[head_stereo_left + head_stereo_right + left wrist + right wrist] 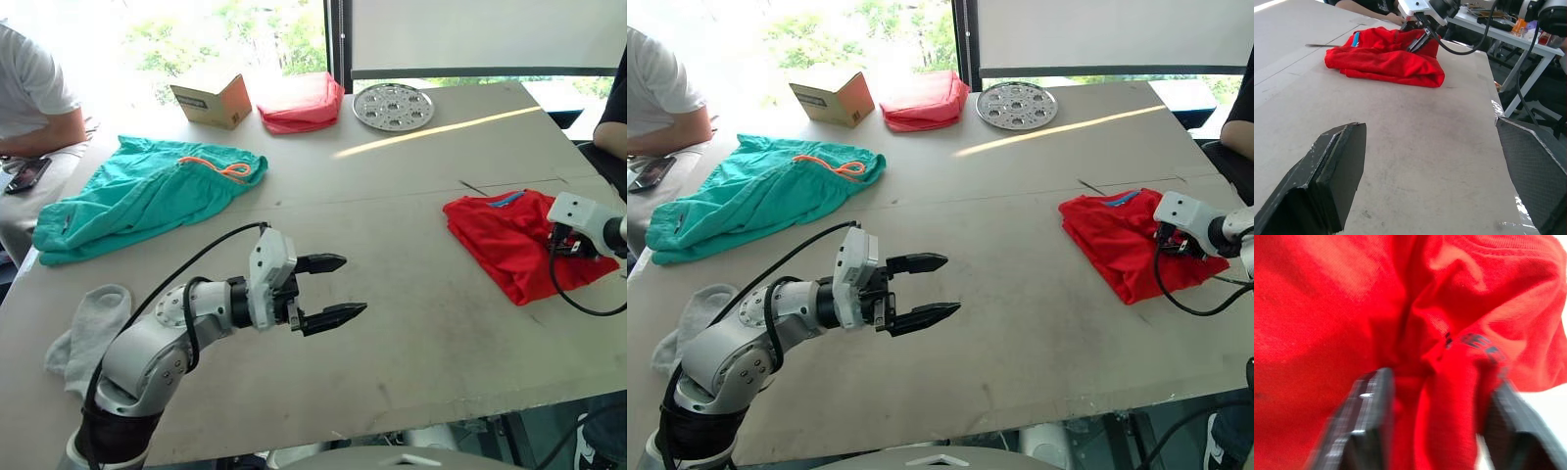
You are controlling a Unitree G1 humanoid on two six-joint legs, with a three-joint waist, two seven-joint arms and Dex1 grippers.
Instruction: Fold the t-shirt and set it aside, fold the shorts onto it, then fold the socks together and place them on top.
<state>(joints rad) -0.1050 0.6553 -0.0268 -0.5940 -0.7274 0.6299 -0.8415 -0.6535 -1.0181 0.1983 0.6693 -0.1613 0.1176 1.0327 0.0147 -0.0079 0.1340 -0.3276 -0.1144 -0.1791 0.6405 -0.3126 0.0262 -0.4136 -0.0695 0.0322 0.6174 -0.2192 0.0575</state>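
Observation:
The red t-shirt lies folded near the table's right edge, its blue collar strip facing the far side. My right gripper is down on the shirt's right part, fingers apart with a ridge of red fabric between them. My left gripper hovers open and empty over the bare middle of the table. The teal shorts with an orange drawstring lie spread at the far left. A grey sock lies at the near left edge, partly behind my left arm.
At the far edge are a cardboard box, a pinkish-red cloth bundle and a round metal plate. A person sits at the far left beside a phone. Another person's arm shows at the right edge.

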